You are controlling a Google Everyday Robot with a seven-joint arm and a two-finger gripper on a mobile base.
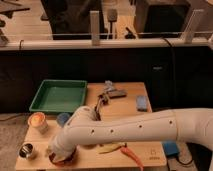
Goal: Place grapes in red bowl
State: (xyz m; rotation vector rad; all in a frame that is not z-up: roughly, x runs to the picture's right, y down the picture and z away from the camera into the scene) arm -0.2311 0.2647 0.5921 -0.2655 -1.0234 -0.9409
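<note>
Where the white arm [135,131] ends at the near left of the table [120,107], the gripper [59,151] sits low over the red bowl [64,159], hiding most of it; only a dark red rim shows under the wrist. Whether the claw is apart or together I cannot tell, nor whether it holds grapes or touches the bowl. Left of the bowl stands the steel cup [27,150], near it but apart. Behind and left of the bowl is the pale cup [37,120] with an orange top; behind the bowl, a blue bowl [63,119] peeks past the arm, and farther back lies the green tray [59,96]. Right of the bowl lie a yellowish item [111,148] and an orange one [132,153], just beside each other.
</note>
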